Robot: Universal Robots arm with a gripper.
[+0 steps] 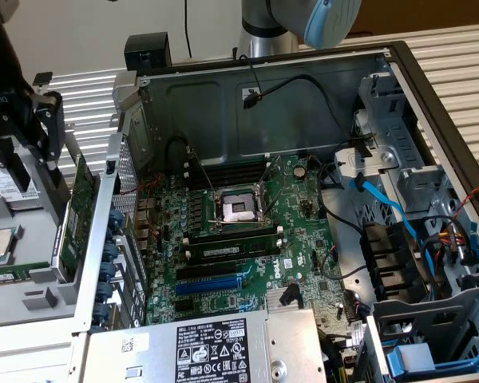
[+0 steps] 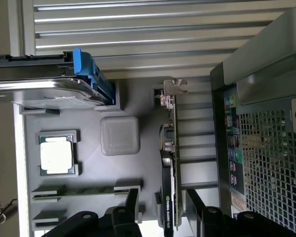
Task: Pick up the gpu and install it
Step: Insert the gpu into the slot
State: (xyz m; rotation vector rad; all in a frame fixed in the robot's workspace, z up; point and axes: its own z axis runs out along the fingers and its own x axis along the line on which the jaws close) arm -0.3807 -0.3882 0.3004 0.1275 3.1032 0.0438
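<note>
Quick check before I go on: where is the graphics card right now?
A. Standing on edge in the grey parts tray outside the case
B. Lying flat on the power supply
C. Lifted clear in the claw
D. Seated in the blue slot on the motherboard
A: the graphics card stands on edge in the grey tray, with the open claw straddling it, and the blue slot holds nothing.

We see the gpu point(image 1: 80, 209) point(image 2: 169, 148) as a thin green card with a black cooler on one side, standing on its long edge just outside the computer case point(image 1: 128, 175), parallel to the case's perforated wall and close beside it. Its silver end bracket point(image 2: 174, 88) caps one end, and a black label point(image 2: 166, 210) marks the other.
</note>
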